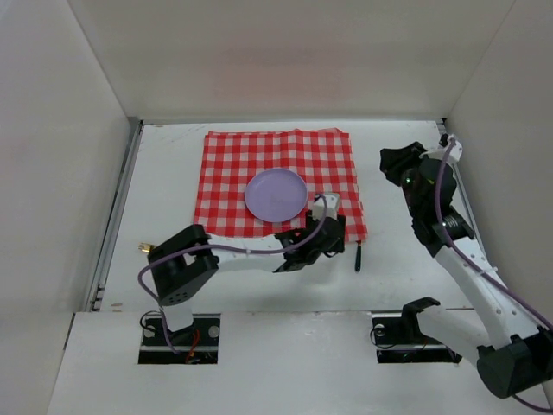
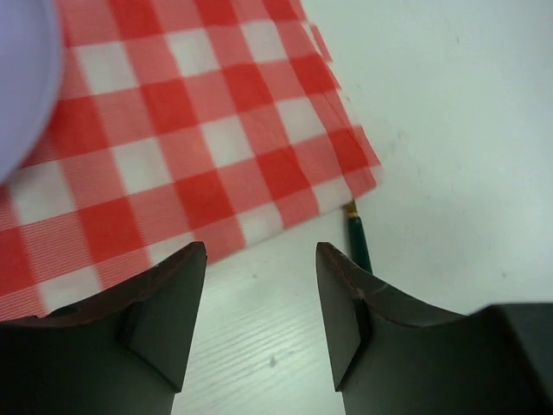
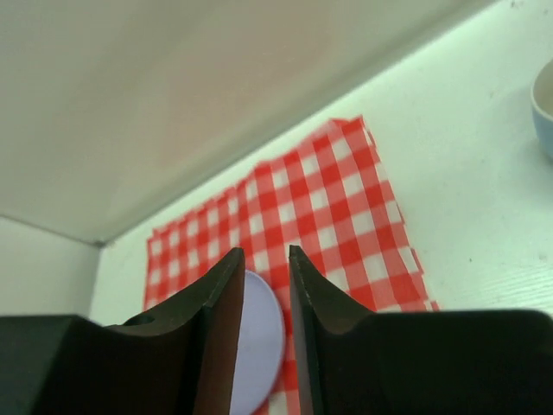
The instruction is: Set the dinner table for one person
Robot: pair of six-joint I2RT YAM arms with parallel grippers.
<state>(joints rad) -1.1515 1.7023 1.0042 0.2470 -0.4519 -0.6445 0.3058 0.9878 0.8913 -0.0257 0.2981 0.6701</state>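
Top external, lilac plate on checked cloth

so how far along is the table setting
Done: the checked cloth is spread on the dinner table with the purple plate on it. In hand: nothing; the left gripper hovers open at the cloth's near corner, by a thin dark green item on the table. Left: probably that item, and what looks like a bowl at the right wrist view's edge.

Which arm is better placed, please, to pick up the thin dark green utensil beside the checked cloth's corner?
Left. The left gripper, open, hovers at the red-and-white checked cloth's near right corner, the thin dark green utensil just ahead of it; the right gripper sits far off.
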